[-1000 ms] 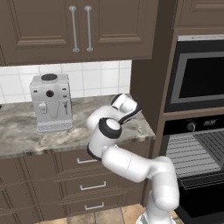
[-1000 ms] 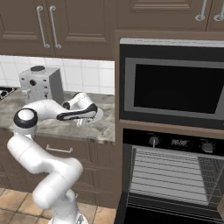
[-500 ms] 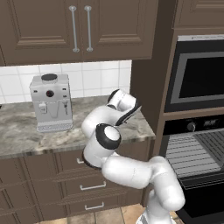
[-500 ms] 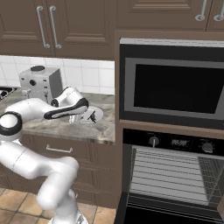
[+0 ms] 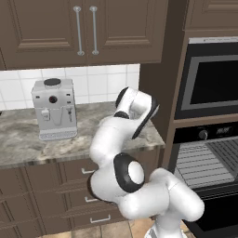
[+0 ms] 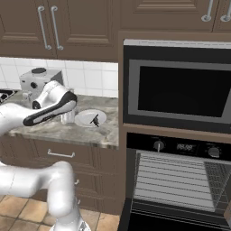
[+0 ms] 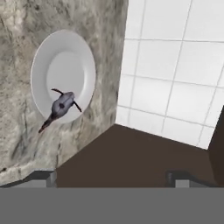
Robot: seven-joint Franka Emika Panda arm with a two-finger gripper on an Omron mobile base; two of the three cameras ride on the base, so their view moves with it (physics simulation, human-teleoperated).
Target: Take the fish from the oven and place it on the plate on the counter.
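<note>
The small dark grey fish (image 6: 94, 120) lies on the white plate (image 6: 85, 118), which sits on the marbled counter (image 6: 54, 131) near its right end. In the hand view the fish (image 7: 61, 106) rests across the lower part of the plate (image 7: 65, 57), its tail reaching over the rim. My gripper (image 7: 113, 178) is open and holds nothing; its fingertips (image 7: 43, 176) stand wide apart, and it sits back from the plate without touching it. The black oven (image 6: 176, 180) stands to the right with its door down and its wire racks showing.
A silver coffee machine (image 5: 53, 109) stands on the counter (image 5: 23, 146) at the left by the tiled wall. A dark-window appliance (image 6: 180, 92) sits above the oven (image 5: 207, 158). Brown cabinets hang overhead, and drawers with silver handles (image 6: 61, 154) lie under the counter.
My arm has folded and the hand has drawn back left, away from over the plate. The fish stays on the plate, free of the gripper.
</note>
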